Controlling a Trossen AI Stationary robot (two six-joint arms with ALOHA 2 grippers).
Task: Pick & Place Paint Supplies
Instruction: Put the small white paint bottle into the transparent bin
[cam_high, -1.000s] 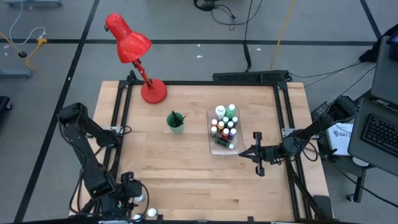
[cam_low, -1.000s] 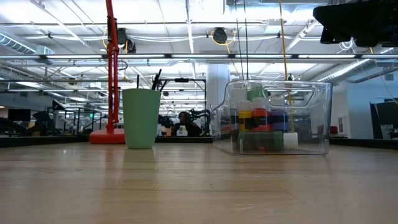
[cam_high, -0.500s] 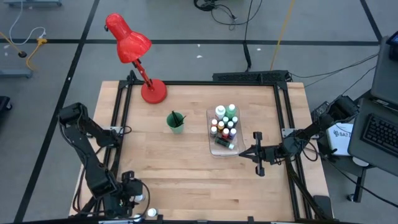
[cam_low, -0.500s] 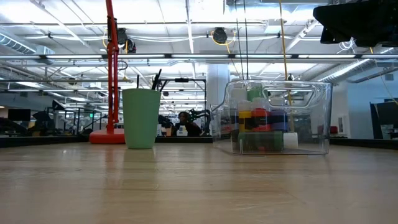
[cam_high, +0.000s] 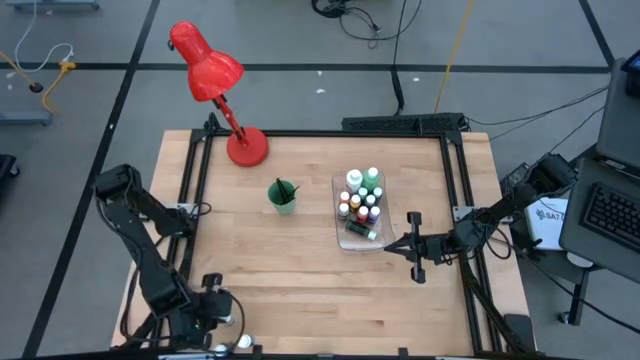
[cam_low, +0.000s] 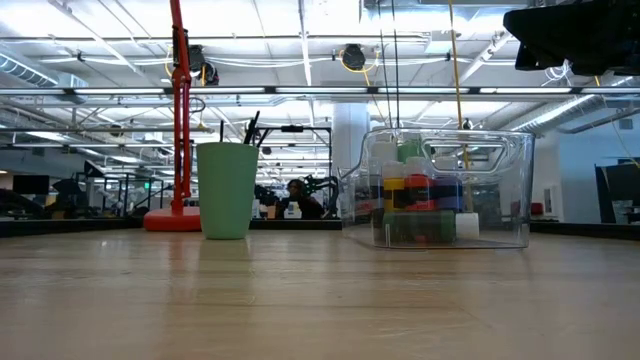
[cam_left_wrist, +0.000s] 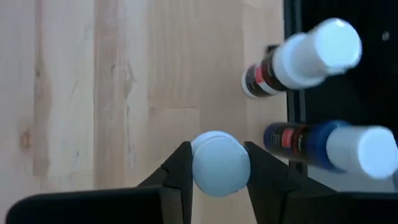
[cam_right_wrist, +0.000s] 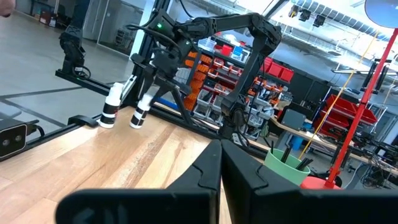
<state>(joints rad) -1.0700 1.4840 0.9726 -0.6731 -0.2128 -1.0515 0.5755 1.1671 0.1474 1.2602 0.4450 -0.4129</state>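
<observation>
At the table's near left corner my left gripper (cam_high: 213, 305) points down, shut on the white cap of an upright paint bottle (cam_left_wrist: 219, 163); the cap hides its body. Two more white-capped bottles, one dark (cam_left_wrist: 292, 59) and one blue (cam_left_wrist: 323, 144), stand beside it at the table's edge. A clear bin (cam_high: 360, 210) at the table's middle right holds several paint bottles. A green cup (cam_high: 283, 195) holds dark brushes. My right gripper (cam_high: 413, 246) hangs shut and empty, near the bin on the side toward the table's right edge. My left gripper pinches the bottle's white cap (cam_left_wrist: 199, 163) between its two fingers (cam_left_wrist: 181, 171), one on each side. The fingers come from above, pointing down. The bottle stands upright under them; whether its base is on the wood, I cannot tell.
A red desk lamp (cam_high: 215, 75) stands at the far left corner. Black frame rails (cam_high: 195, 190) run along the table's left and right edges. Bare wood (cam_high: 320, 290) lies between the bin and the near edge. A laptop (cam_high: 610, 210) sits beyond the right edge.
My left gripper has come down a little at the near left corner. The bin, the cup and my right arm have kept still.
</observation>
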